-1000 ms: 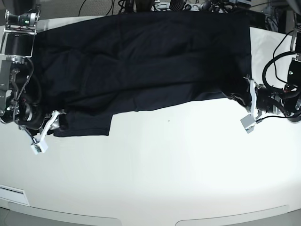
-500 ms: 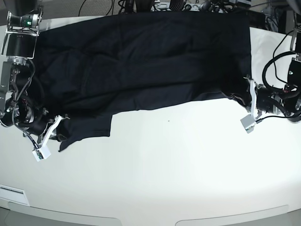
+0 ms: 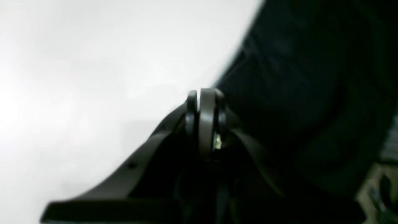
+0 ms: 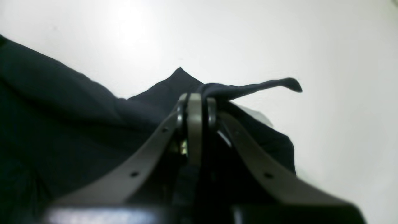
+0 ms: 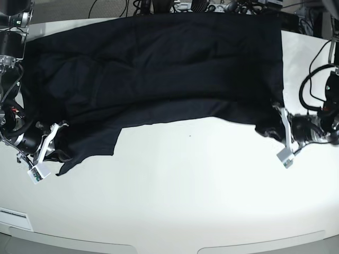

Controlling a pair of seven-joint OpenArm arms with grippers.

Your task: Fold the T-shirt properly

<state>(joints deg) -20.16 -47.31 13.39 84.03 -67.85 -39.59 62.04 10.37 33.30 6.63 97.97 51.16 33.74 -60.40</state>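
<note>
The left (image 5: 284, 142) gripper dragged the shirt (image 5: 159, 63) nearer, the right has only just gripped it (jaws clamped on hem corners); thin pinches could slip.

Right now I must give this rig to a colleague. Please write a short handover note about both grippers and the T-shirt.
Left gripper: shut on the T-shirt near edge, at one end.
Right gripper: shut on the T-shirt corner at the other end; a fabric tip sticks out past the jaws.
T-shirt: spread wide across the table, wrinkled, near edge a little lifted.
Done: both grips taken.
Left: carry the near edge over for the fold, release, then smooth.
</note>
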